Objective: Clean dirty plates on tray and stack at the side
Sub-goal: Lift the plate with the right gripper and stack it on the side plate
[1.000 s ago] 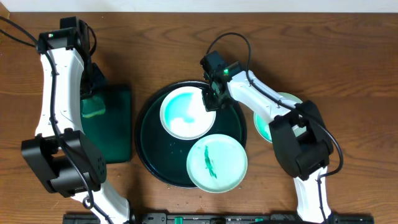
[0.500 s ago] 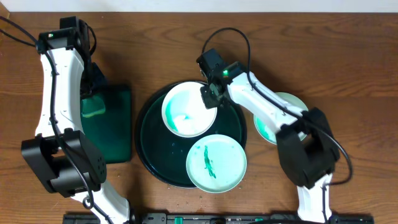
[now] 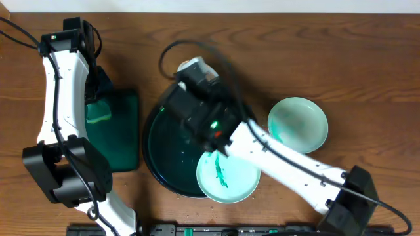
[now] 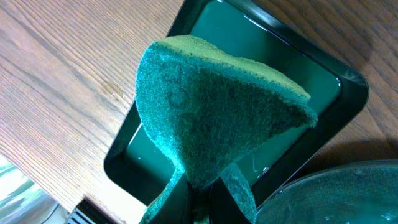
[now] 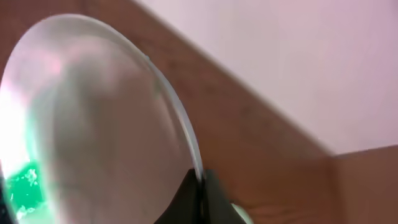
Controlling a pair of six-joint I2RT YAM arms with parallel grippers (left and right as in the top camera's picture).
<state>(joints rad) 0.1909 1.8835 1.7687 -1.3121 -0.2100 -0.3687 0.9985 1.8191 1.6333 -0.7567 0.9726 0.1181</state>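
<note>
My right gripper [image 5: 200, 180] is shut on the rim of a dirty plate [image 5: 93, 124] and holds it tilted up on edge, with a green smear low on its face. In the overhead view my raised right arm [image 3: 210, 121] hides that plate. A second dirty plate [image 3: 226, 176], with a green streak, lies at the front right of the tray [image 3: 157, 151]. A third plate [image 3: 298, 121] lies on the wood tabletop to the right of the tray. My left gripper [image 4: 202, 208] is shut on a green sponge [image 4: 217, 112] above the rectangular tray.
The smaller rectangular dark green tray [image 3: 125, 131] lies left of the round tray, and it also shows in the left wrist view [image 4: 298, 56]. My left arm [image 3: 62, 78] stands along the table's left side. Cables run over the back of the table.
My right arm has lifted the plate off the back of the tray, up toward the overhead camera, tilting it on edge. The left arm and sponge have not moved.
</note>
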